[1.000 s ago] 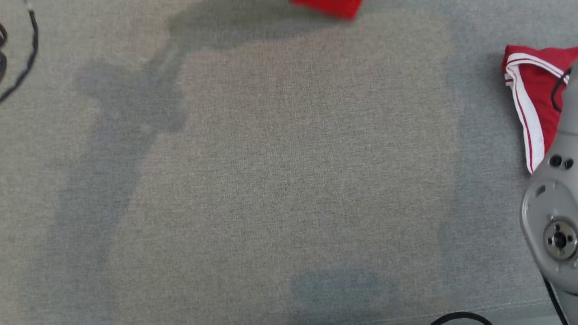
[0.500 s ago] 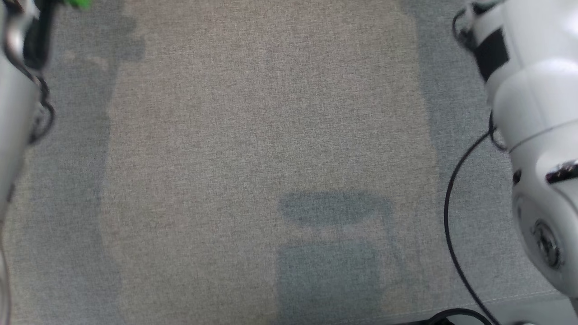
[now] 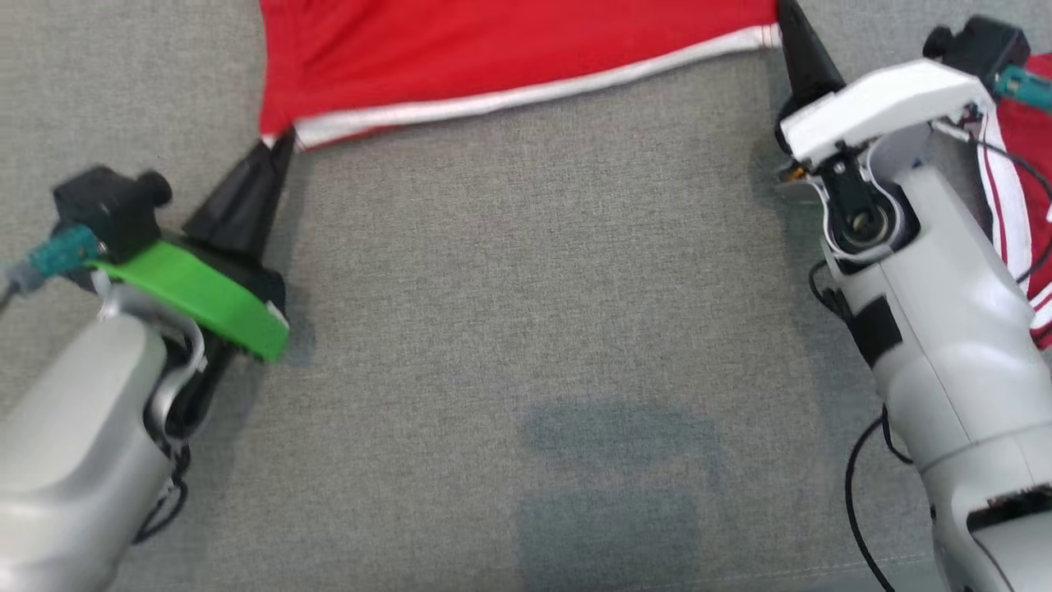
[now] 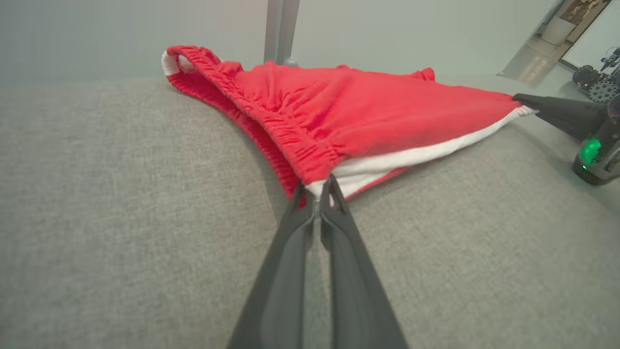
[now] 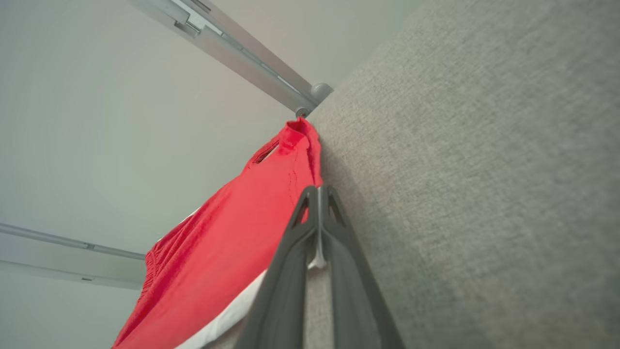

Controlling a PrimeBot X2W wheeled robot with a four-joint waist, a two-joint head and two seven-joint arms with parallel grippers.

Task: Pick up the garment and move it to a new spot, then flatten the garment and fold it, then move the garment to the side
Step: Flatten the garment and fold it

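Observation:
The garment (image 3: 509, 49), red shorts with a white stripe along one edge, lies stretched across the top of the head view on the grey fabric surface (image 3: 526, 312). My left gripper (image 3: 279, 146) is shut on its left corner, by the elastic waistband. The left wrist view shows that grip (image 4: 318, 186) with the garment (image 4: 368, 111) spreading away from it. My right gripper (image 3: 785, 20) is shut on the opposite corner. In the right wrist view white fabric sits between its fingers (image 5: 318, 194) and the garment (image 5: 227, 232) trails to the left.
A second red garment with white stripes (image 3: 1015, 156) lies at the right edge behind my right arm. A black cable (image 3: 859, 493) loops beside that arm. A metal post (image 4: 281, 29) stands past the far edge of the surface.
The head camera has barely shifted. Both grippers have come into view at the top with the garment stretched between them; half a second ago only forearms and bare surface showed.

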